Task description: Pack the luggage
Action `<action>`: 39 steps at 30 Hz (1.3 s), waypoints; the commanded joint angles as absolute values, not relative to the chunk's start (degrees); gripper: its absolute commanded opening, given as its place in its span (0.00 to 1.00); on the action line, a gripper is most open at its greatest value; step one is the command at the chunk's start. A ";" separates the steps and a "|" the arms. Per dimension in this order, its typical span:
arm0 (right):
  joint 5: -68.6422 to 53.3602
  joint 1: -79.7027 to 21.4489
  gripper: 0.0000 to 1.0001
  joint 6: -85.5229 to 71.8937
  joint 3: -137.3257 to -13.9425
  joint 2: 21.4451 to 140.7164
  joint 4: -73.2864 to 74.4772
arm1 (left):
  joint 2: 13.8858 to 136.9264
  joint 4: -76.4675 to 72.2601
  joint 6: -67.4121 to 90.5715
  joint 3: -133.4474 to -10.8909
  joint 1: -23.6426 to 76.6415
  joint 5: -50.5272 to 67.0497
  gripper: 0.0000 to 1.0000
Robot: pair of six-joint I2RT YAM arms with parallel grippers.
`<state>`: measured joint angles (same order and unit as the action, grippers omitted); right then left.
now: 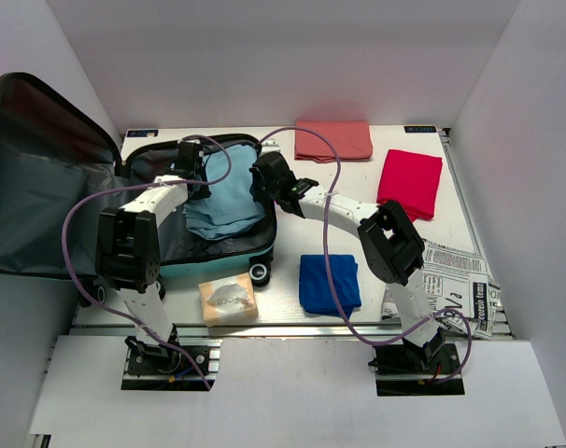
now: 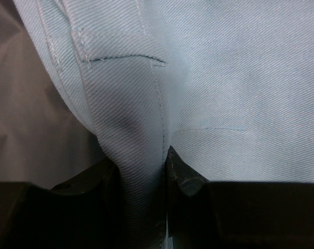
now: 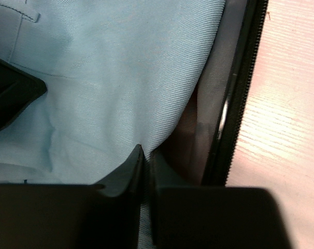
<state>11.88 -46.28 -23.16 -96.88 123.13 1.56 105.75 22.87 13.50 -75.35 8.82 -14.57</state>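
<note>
Tabletop (image 1: 358, 177) of pale wood-grain board, boxed by plain white wall panels (image 1: 264, 56) at the back and both sides. Luggage (image 1: 222, 264), a small hard-shell suitcase with teal shell, dark grey lining and small wheels, lies open at the table's left; its lid (image 1: 40, 187) leans back against the left wall. Inside the tray lies a light blue twill garment (image 1: 229, 201), folded. Left gripper (image 2: 141, 161) is partly closed, pinching a thick raised fold of the garment. Right gripper (image 3: 145, 155) is almost fully closed on a thin edge of the garment, just inside the black zipper rim (image 3: 240, 93). Open board runs between the suitcase and the right-hand items. Around: coral folded cloth (image 1: 333, 140) at the far edge; crimson folded cloth (image 1: 410, 182) far right; royal blue folded cloth (image 1: 329, 283) near front centre; tan flat packet (image 1: 228, 301) beside a wheel; newspaper sheet (image 1: 460, 280) at the right edge. Purple cables (image 1: 330, 243) loop over both arms
</note>
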 commanded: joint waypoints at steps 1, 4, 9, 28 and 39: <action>12.40 -46.85 0.15 -23.47 -97.82 121.20 7.91 | 103.98 22.05 15.64 -80.32 7.91 -15.90 0.36; 11.69 -47.02 0.29 -22.94 -97.82 120.06 7.73 | 102.40 23.64 16.26 -81.47 7.91 -18.18 0.48; 10.90 -47.46 0.50 -21.19 -98.87 117.87 8.79 | 101.08 30.48 18.10 -85.42 7.91 -24.33 0.78; 12.92 -46.58 0.89 -15.99 -95.90 103.46 12.48 | 94.06 33.05 19.07 -88.24 9.67 -6.71 0.98; 25.05 -33.69 0.89 -37.93 -64.27 78.67 36.53 | 85.78 26.11 24.78 -81.65 20.38 13.86 0.98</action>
